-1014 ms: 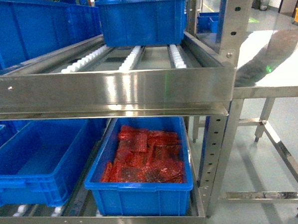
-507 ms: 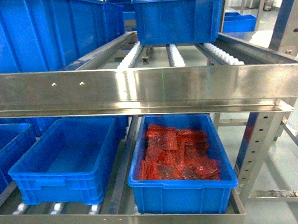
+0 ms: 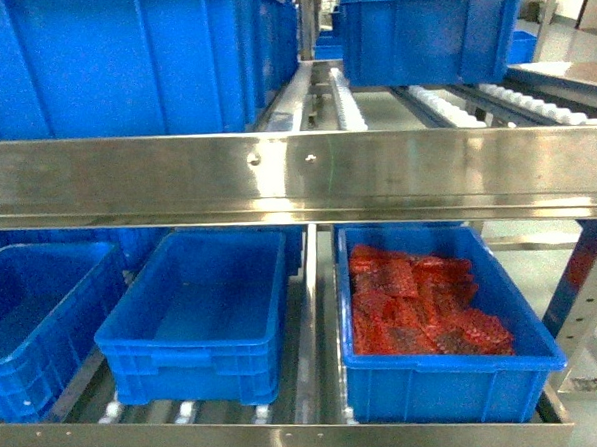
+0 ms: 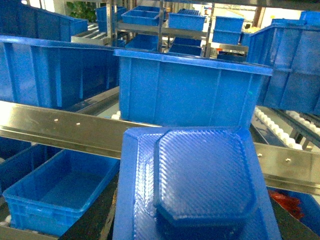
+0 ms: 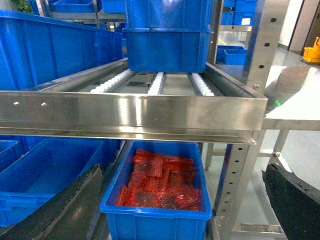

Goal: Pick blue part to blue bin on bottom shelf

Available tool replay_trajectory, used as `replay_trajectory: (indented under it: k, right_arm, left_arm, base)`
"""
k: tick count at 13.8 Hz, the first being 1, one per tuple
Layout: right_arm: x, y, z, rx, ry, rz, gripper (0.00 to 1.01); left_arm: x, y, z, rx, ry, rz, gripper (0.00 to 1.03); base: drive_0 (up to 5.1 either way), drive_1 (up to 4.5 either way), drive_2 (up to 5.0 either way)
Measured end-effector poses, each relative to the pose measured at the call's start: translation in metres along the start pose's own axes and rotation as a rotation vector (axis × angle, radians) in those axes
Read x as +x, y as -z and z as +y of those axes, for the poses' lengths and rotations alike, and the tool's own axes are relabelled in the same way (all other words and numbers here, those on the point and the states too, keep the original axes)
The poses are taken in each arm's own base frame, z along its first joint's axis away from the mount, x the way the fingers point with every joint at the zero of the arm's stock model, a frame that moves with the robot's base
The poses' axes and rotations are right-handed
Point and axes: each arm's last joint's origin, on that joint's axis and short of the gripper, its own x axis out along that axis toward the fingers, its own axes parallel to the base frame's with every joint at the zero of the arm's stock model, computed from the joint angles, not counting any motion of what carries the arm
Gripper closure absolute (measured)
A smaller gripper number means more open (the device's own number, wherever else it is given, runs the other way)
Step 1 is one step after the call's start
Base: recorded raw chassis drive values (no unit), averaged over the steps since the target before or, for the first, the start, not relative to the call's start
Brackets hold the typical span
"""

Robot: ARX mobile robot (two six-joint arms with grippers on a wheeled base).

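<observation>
The blue part (image 4: 200, 175), a flat textured plastic tray with a raised octagonal centre, fills the lower left wrist view, and my left gripper (image 4: 195, 220) is shut on it in front of the rack. Below and to its left an empty blue bin (image 4: 55, 185) sits on the bottom shelf (image 3: 290, 434). In the head view that empty blue bin (image 3: 197, 299) is in the middle of the shelf. My right gripper (image 5: 180, 210) hangs open, its dark fingers (image 5: 60, 205) wide apart with nothing between them. Neither gripper shows in the head view.
A blue bin (image 3: 442, 381) of red parts (image 3: 413, 303) stands right of the empty one, and another empty bin (image 3: 34, 327) stands on the left. The upper shelf's steel bar (image 3: 296, 174) overhangs them and carries large blue bins (image 3: 130, 62). A steel table (image 5: 300, 105) stands on the right.
The head view has swung left along the rack: the bin of red parts slid from centre to the right, and the empty middle bin and a left bin came fully into view.
</observation>
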Motion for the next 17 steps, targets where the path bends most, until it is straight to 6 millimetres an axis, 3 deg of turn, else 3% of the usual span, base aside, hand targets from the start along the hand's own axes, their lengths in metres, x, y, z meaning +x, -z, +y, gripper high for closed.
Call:
replay_trajectory:
  k: [17]
  right_arm:
    - [0.0000,-0.0001,0.0001,0.000,-0.003,-0.001,0.03]
  left_arm:
    - [-0.0001,0.0001,0.0003,0.000,-0.005,0.000,0.60]
  base:
    - [0.0,0.00,0.0]
